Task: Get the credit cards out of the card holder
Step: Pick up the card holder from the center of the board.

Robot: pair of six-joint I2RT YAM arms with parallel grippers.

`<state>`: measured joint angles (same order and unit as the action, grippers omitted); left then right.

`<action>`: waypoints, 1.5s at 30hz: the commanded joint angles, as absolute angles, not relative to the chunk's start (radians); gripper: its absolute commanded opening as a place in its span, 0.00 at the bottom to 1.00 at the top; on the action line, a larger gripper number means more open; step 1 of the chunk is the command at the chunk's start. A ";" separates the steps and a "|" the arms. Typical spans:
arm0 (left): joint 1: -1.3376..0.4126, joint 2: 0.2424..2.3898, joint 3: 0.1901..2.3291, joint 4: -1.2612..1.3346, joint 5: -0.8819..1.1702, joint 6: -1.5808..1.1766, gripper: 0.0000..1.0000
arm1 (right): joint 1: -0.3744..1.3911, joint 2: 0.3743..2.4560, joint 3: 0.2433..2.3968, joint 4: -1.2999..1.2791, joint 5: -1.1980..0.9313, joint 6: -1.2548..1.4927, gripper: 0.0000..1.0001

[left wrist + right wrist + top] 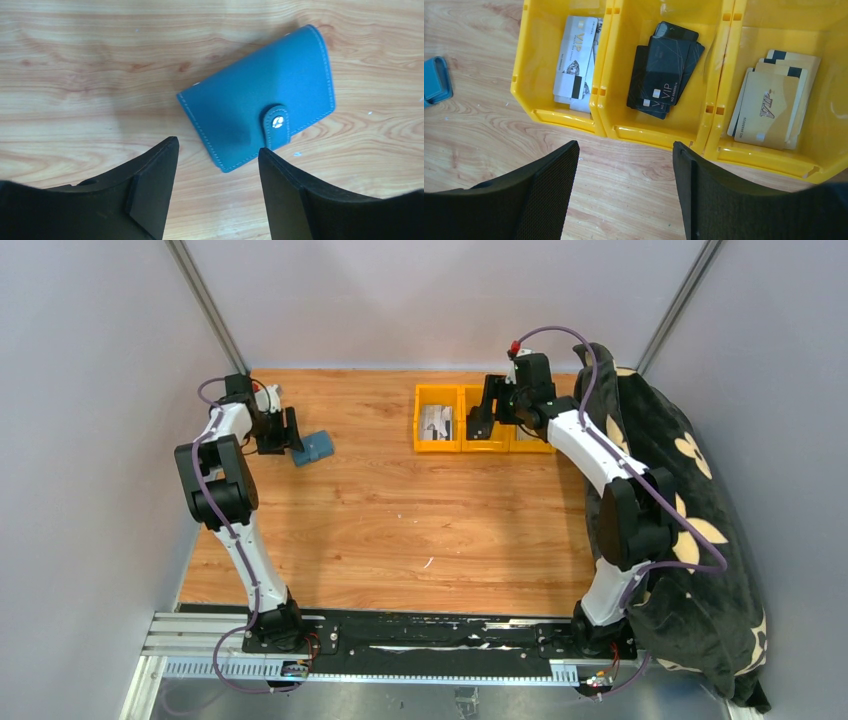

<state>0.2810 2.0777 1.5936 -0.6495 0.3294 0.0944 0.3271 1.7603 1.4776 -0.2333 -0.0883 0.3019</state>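
Left claw [217, 150] points down, apart and empty, with the closed card holder [256, 95] just ahead of it. Right claw [625, 150], also apart, hangs just before three yellow bins [651, 135].

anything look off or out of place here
Mainly the big black flowered fabric bundle slumped over the right edge of the table, beside the right arm. The card holder lies askew but closed, its tab snapped.

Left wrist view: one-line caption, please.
Open left gripper hovers over the snapped-shut blue card holder on the wooden table.
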 commanded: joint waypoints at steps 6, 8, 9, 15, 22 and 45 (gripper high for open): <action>0.280 2.104 1.609 -0.602 0.280 -0.044 0.64 | 0.340 1.775 1.458 -0.233 -0.048 0.297 0.71; 0.281 2.130 1.622 -0.602 0.270 -0.056 0.61 | 0.341 1.773 1.456 -0.235 -0.039 0.292 0.71; 0.280 2.144 1.628 -0.602 0.269 -0.063 0.60 | 0.341 1.773 1.455 -0.234 -0.034 0.287 0.71; 0.252 2.193 1.674 -0.603 0.279 -0.063 0.48 | 0.341 1.808 1.464 -0.232 -0.018 0.280 0.71; 0.198 2.173 1.626 -0.603 0.276 0.023 0.01 | 0.331 1.907 1.533 -0.259 0.118 0.249 0.67; -0.216 1.821 1.246 -0.743 0.241 0.467 0.00 | 0.269 2.044 1.742 -0.317 0.216 0.184 0.67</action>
